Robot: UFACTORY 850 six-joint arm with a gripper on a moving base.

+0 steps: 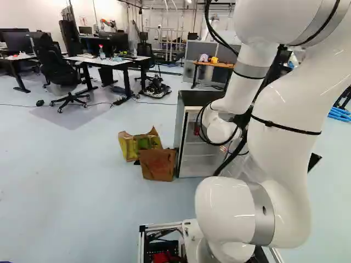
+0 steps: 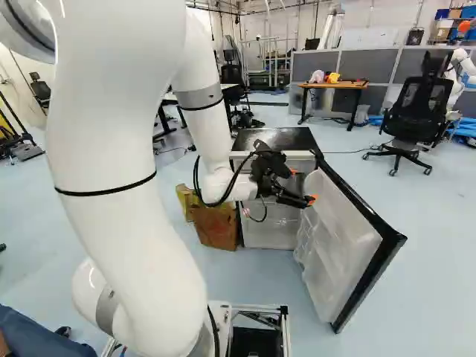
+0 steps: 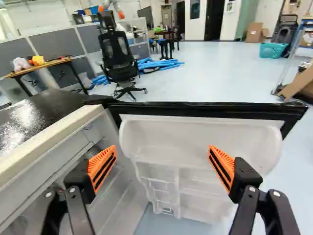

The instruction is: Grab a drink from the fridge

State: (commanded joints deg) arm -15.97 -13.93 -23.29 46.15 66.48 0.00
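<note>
Fridge (image 2: 294,135) open, clearance at the door (image 2: 367,282) in question
Hazard: the jaws stand in the angle between cabinet and door; turning in too tightly could strike the fridge's top edge (image 3: 51,137) or snag the door bins (image 3: 195,129) and swing the door. A hasty reach might topple what appears a red drink (image 1: 197,130), high inside the fridge. Jaws spread wide, holding nothing, no contact seen

An upright, black-topped fridge (image 2: 277,139) is set just beside the brown bag (image 2: 216,227), its white-lined door (image 2: 338,245) opened away from the bag, a small red item (image 1: 196,130) seen inside.
</note>
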